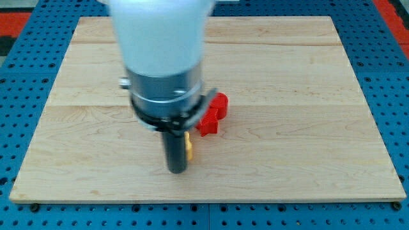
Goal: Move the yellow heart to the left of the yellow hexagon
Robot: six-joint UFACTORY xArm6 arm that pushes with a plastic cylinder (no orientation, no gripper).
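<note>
My tip (177, 170) is near the view's bottom, left of centre, on the wooden board (294, 153). A small part of a yellow block (188, 147) shows just right of the rod, touching or nearly touching it; its shape cannot be made out because the rod and arm hide most of it. No other yellow block shows; the arm body (163, 57) covers much of the board's middle and top left.
Two red blocks lie right of the rod: one (207, 122) close to the yellow block, another (219, 103) just above and to its right. A blue pegboard (396, 76) surrounds the board.
</note>
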